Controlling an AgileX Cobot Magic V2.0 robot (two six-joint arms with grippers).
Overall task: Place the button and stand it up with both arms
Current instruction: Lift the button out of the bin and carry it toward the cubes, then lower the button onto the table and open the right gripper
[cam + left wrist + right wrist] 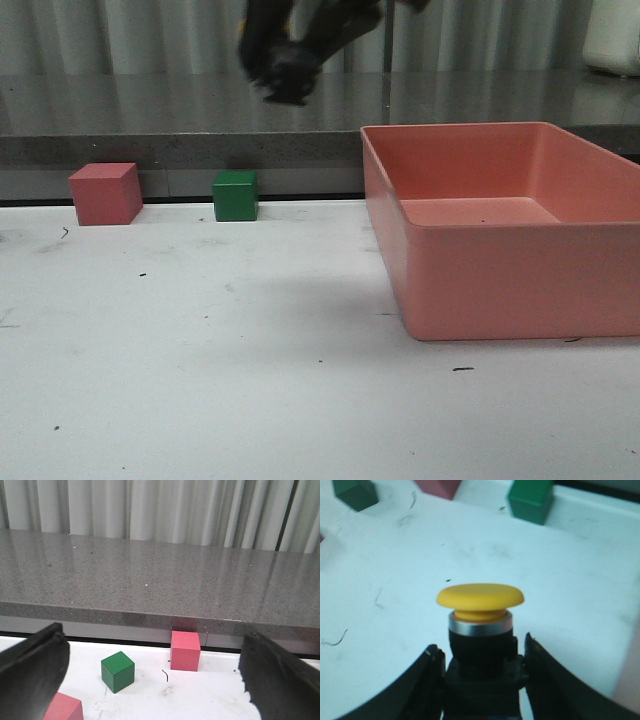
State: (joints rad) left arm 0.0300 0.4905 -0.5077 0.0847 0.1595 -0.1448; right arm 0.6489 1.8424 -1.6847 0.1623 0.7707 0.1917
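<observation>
Right now: mid-carry, high over the table (200, 350)
Right gripper (482, 680): clenched on the button (481, 630) by its black body — cap at 12 o'clock from the fingers, long axis in line with them
Left gripper (150, 680): spread wide, holding nothing
Nearer arm: the right, plainly — it has the button already
Bin (480, 270): at 3 o'clock on the table
Cubes: pink (104, 193) and green (235, 195), toward 10 o'clock, at the back edge

White scuffed table (200, 400); grey speckled stone ledge (150, 575) behind; pale pleated curtain (165, 510), possibly corrugated panel
</observation>
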